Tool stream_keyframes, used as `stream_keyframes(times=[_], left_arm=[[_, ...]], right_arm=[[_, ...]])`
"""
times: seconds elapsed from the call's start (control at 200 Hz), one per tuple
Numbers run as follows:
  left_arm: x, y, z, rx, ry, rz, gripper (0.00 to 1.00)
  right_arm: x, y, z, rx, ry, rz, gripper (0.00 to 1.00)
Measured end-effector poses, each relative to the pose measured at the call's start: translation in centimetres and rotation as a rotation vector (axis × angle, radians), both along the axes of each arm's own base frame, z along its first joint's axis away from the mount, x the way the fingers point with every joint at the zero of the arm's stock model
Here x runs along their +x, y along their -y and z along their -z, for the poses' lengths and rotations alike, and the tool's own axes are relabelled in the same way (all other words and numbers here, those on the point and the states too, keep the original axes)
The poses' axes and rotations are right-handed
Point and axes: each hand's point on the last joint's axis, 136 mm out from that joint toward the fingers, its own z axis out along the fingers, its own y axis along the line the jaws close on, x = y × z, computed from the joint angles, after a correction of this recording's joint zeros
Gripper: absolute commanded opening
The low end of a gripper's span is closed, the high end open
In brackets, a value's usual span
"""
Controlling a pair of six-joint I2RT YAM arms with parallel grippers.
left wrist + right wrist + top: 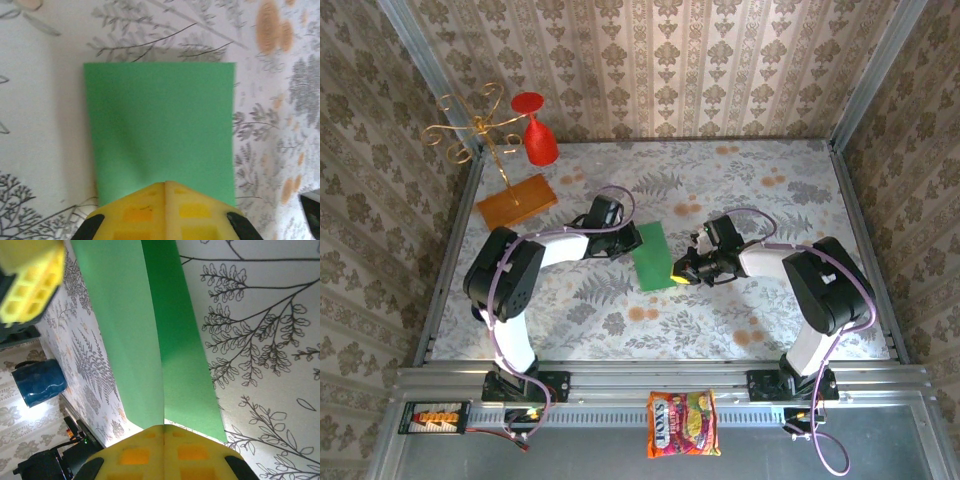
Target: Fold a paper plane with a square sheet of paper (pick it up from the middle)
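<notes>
The square sheet of paper [653,257] (barely creased, most folds left) is clamped at one edge by right gripper [678,272].

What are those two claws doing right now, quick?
Left gripper: closed, holding nothing, over the green paper.
Right gripper: closed, pinching the same paper's edge.

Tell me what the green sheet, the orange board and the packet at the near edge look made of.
Green sheet: thin matte paper, it seems; the right wrist view shows it bent along a crisp line with no gloss. Orange board: smooth and slightly shiny, either plastic or lacquered wood; I cannot tell which. Packet: printed glossy plastic film, judging by its crinkles and highlights.
</notes>
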Motion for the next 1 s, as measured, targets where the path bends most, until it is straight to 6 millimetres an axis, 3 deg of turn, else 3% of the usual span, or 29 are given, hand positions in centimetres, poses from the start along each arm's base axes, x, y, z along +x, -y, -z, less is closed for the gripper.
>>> stream_keyframes(times=[0.115,0.395,0.64,1.0], left_arm=[[-0.5,-0.3,1.5,0.029,-0.042,0.002,0.02],[0.4,0.9,1.4,0.018,-0.033,0.024,0.01],[0.4,1.4,1.3,0.014,-0.029,0.043,0.02],[0.3,1.9,0.8,0.004,-0.028,0.076,0.08]], right_arm=[[0.0,0.0,0.0,0.001,0.003,-0.004,0.00],[-0.2,-0.9,-0.9,0.038,0.013,-0.042,0.00],[2.2,-3.2,-2.8,0.071,0.073,-0.079,0.00],[3.0,-3.4,-0.8,0.024,0.009,-0.038,0.01]])
